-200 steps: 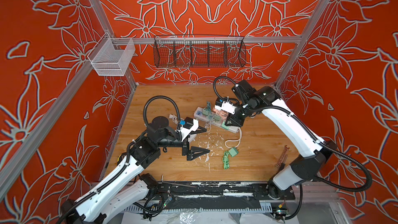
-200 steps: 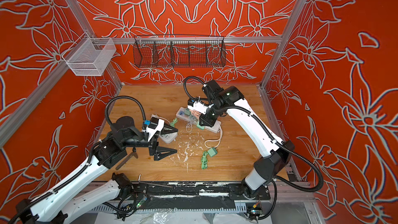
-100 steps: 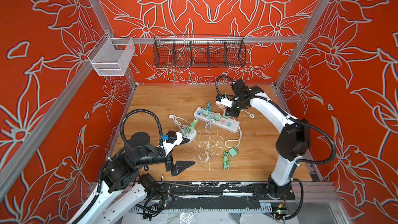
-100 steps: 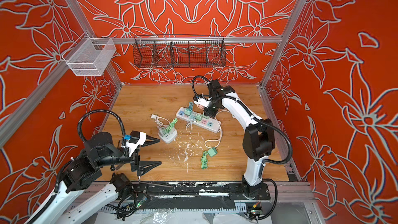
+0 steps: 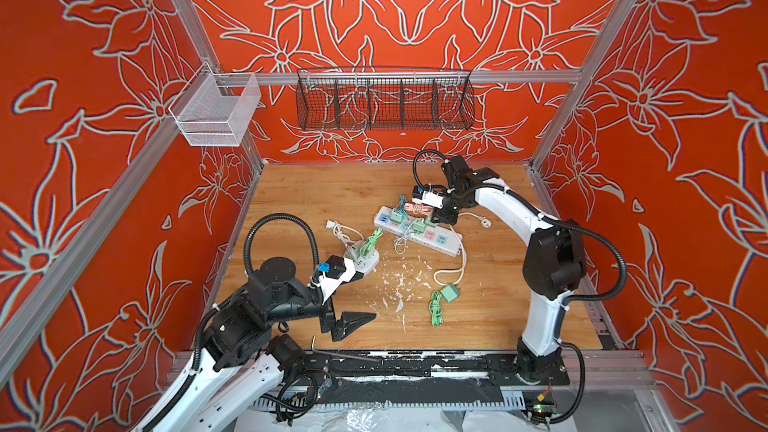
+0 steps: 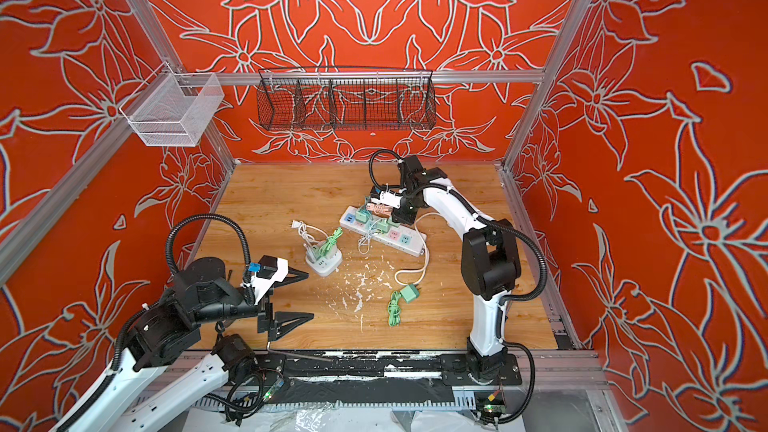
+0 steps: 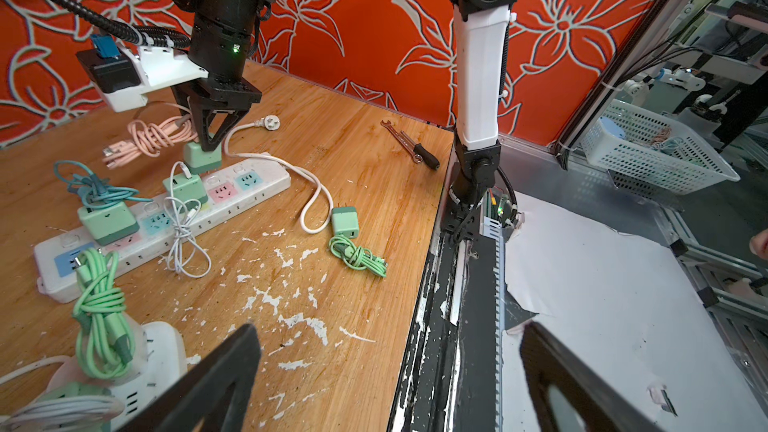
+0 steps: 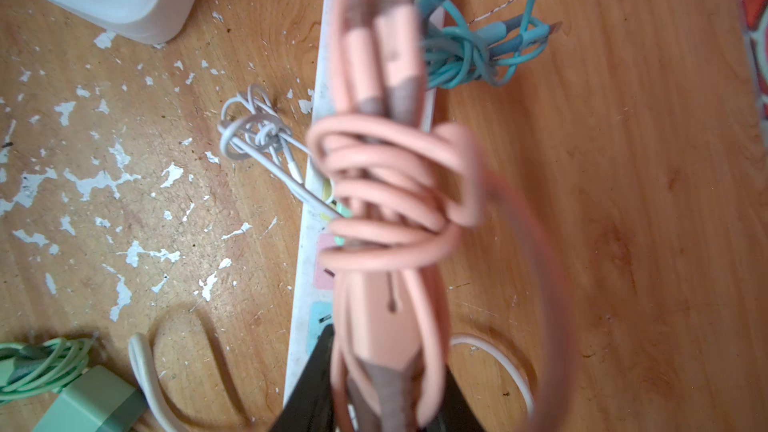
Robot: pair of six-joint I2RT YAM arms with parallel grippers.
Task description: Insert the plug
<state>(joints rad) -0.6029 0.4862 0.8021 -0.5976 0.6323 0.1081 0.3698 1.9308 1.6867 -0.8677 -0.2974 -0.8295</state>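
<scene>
My right gripper (image 7: 208, 141) is shut on a green plug (image 7: 201, 157) whose pink cable bundle (image 7: 151, 139) hangs beside it. The plug is held just above the white power strip (image 7: 266, 174), beside two other green plugs; its pins are not in. In the right wrist view the pink cable (image 8: 386, 184) hides the plug and most of the right gripper (image 8: 384, 384). In both top views the right gripper (image 5: 442, 218) (image 6: 405, 218) stands over the strip (image 5: 451, 245) (image 6: 415, 245). My left gripper (image 5: 368, 295) (image 6: 309, 296) (image 7: 388, 328) is open and empty at the front left.
A white cube socket (image 5: 368, 263) (image 6: 328, 268) with a green cable lies just beyond the left gripper. A loose green plug (image 5: 450, 292) (image 7: 345, 220) with its cable lies on the wood. A wrench lies near the right wall. A hex key (image 5: 332, 352) lies on the front rail.
My left arm has pulled back toward the front left, away from the cube socket, still open. The right arm's elbow has come down and forward while its gripper stays over the strip.
</scene>
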